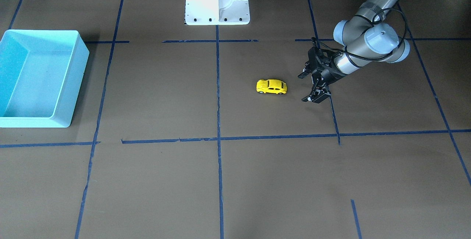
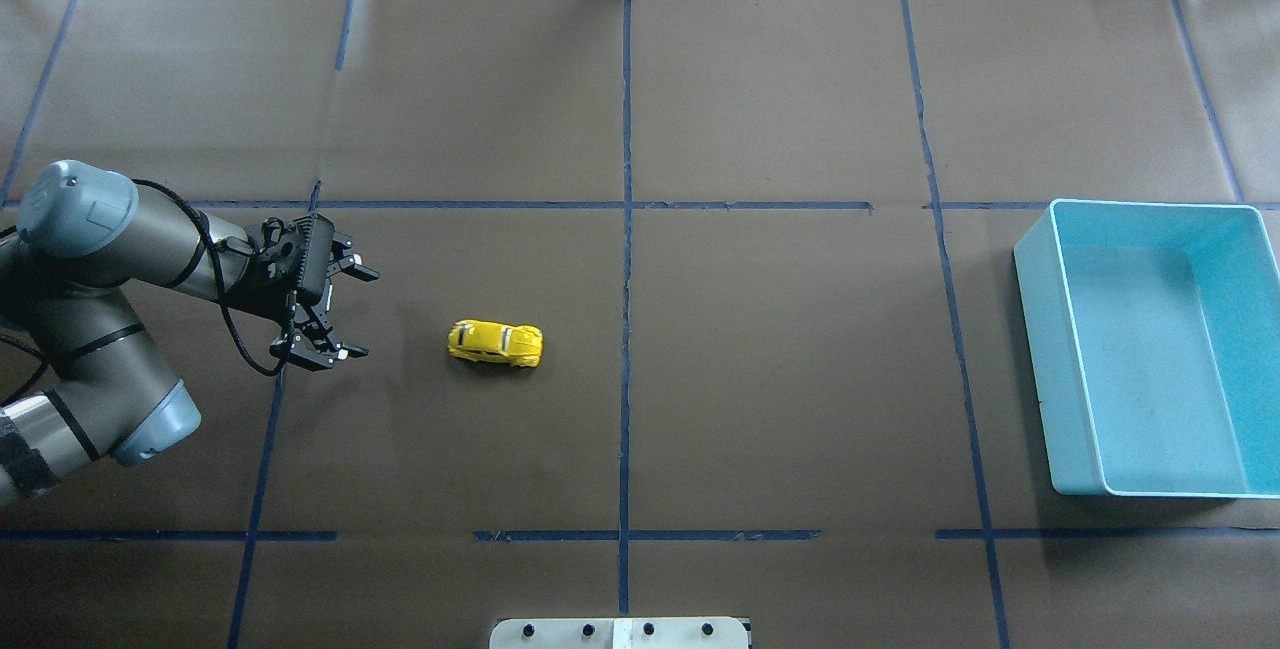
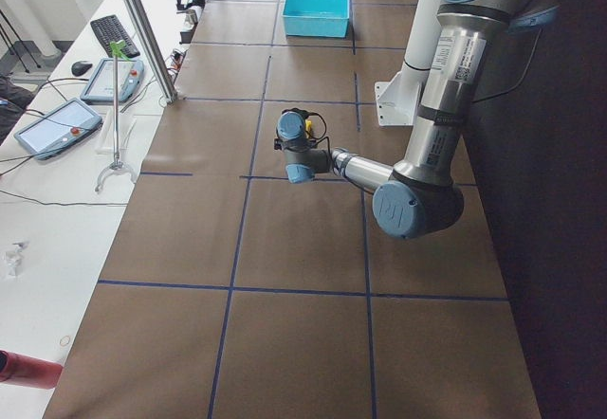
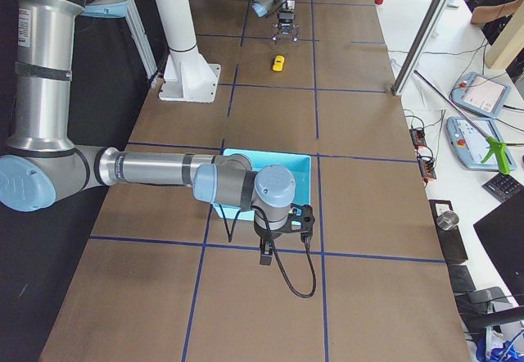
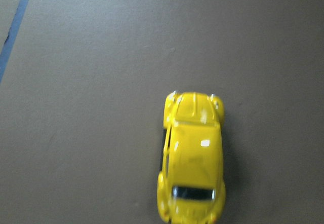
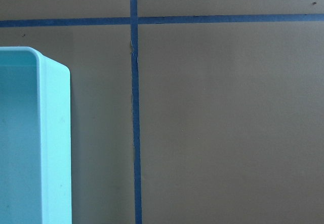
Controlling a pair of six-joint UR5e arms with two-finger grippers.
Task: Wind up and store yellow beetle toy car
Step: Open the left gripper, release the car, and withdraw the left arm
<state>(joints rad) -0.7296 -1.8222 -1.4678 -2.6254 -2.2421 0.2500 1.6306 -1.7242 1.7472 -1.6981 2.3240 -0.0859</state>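
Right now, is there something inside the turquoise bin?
Nothing shows inside the turquoise bin: in the overhead view its floor is bare. The yellow beetle toy car stands outside it, on the table. A narrow strip at the bin's right edge is cut off by that view.

Bare table (image 2: 780,359) lies on every side of the yellow beetle toy car (image 2: 495,343), so nothing blocks a reach from above or from either flank. The left gripper (image 2: 368,314) hangs near the car's left, jaws spread toward it, with open paper between them. Rightward the surface is free as far as the turquoise bin (image 2: 1040,349), whose upright walls are the only raised barrier. The white pedestal (image 1: 217,7) stands at the near edge, well apart. The right gripper (image 4: 278,243) hangs just beyond the bin's right wall.
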